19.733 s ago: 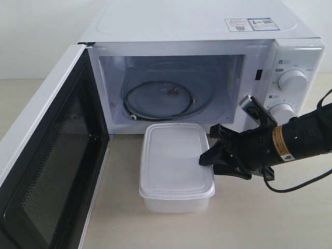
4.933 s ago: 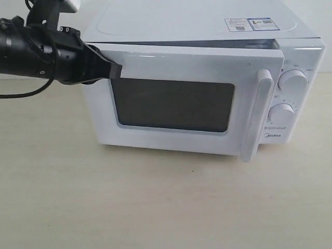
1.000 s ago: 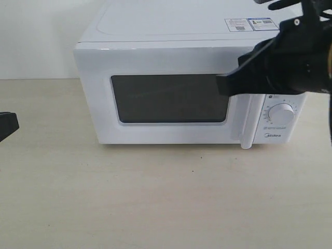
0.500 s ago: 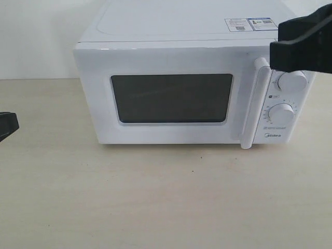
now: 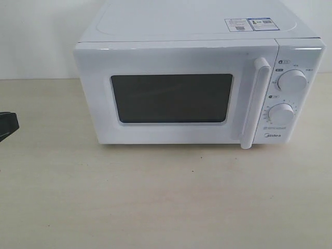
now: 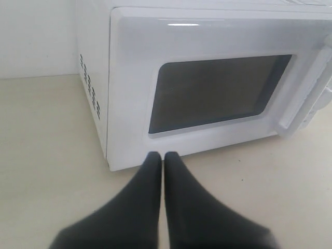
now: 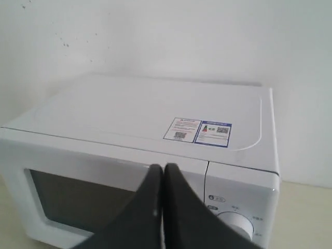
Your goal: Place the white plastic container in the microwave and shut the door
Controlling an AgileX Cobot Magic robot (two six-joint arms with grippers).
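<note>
Microwave (image 5: 181, 78) stands on table (image 5: 155, 207), door (image 5: 176, 98) shut, container hidden from view; left gripper (image 6: 161, 155), pressed together, hangs low, apart from it; right gripper (image 7: 162, 168), pressed together, is held high, well away from it.

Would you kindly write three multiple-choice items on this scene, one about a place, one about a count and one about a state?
1. Where are the stickers on the microwave?
A) on its top
B) on its front
C) on its side

2. How many round dials does it have?
A) one
B) two
C) three

3. What state is the door in?
A) wide open
B) ajar
C) fully shut

Answers:
1 A, both labels lie flat on the top panel.
2 B, one dial sits above the other.
3 C, the door lies flush with the front, with no gap showing.
</note>
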